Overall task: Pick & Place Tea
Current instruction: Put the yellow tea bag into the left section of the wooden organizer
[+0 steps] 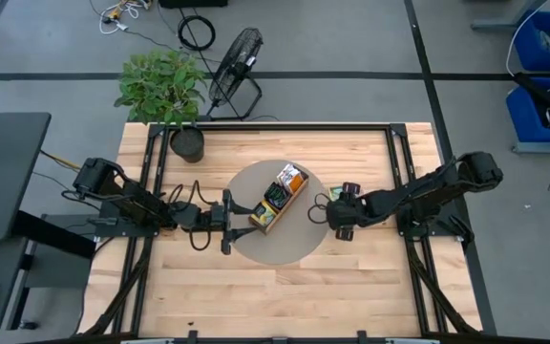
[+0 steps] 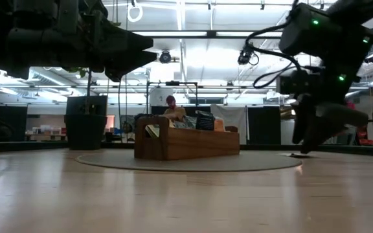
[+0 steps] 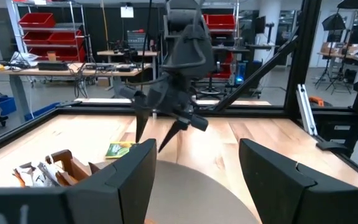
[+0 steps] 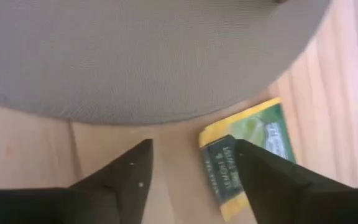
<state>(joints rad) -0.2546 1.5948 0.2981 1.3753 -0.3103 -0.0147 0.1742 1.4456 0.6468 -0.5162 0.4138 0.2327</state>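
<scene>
Left gripper (image 1: pixel 225 223) at the left rim of the round grey mat (image 1: pixel 299 250), fingers apart, holding nothing. Wooden tray (image 1: pixel 277 201) on the mat, long axis diagonal, packets standing upright in its compartments. Yellow-green tea packet (image 4: pixel 246 152) flat on the plank table (image 1: pixel 285 296), just off the mat's right rim, one corner under a finger. Right gripper (image 4: pixel 191 171) over it, fingers spread, gripping nothing.
</scene>
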